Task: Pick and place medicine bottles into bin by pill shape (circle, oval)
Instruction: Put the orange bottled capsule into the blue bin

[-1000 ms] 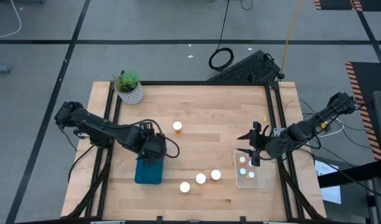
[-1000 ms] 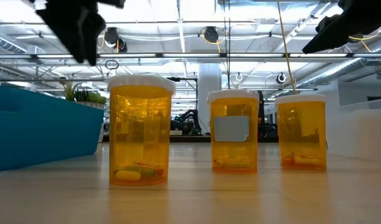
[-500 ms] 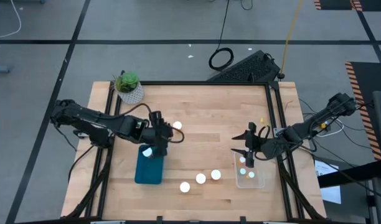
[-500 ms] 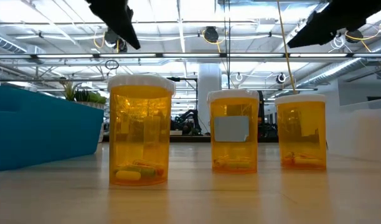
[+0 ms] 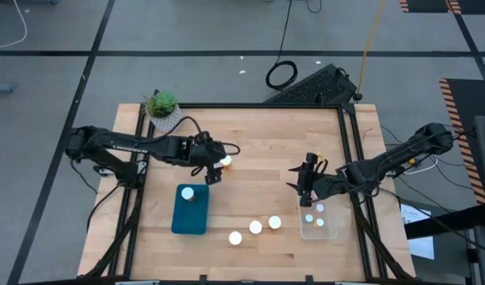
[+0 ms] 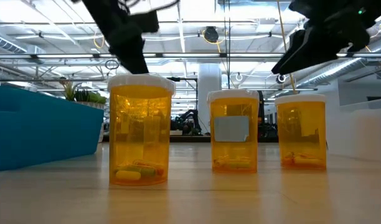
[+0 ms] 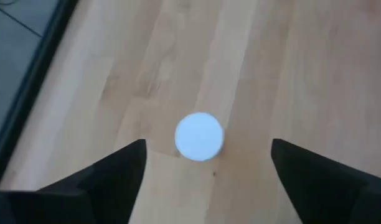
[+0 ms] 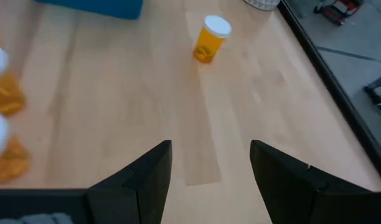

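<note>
Wood tabletop (image 5: 258, 150) in a dark frame, grey floor all round; potted plant (image 5: 163, 110) sits at the 11 o'clock corner, off-task.

Left to right:

- Blue bin (image 5: 190, 209) at roughly 8 o'clock of table centre. One white-capped bottle (image 5: 188, 192) now shows in it; a second ago the left gripper was right over the bin and that cap was hidden. Reads as a finished drop.
- Left gripper (image 5: 213, 169) has swung off the bin to the lone bottle (image 5: 225, 161) at about 10 o'clock of centre. Fingers spread wide, nothing in them; wrist view has the white cap (image 7: 199, 136) between the two fingers (image 7: 109, 177). Judging by that, the next pick is lined up (not yet closed on it).
- Three bottles in a row near the front edge: (image 5: 235, 237), (image 5: 256, 227), (image 5: 275, 222). Unmoved across the frames; low view shows them upright with pills lying on the bottom.
- Right gripper (image 5: 307, 188) has crept leftward from above the clear bin (image 5: 318, 225) toward table centre. Jaws apart, empty. Clear bin at 4 o'clock holds a few bottles.

Net: one more sorted, four left on the table. Pill shape in the lone bottle can't be read from here.
</note>
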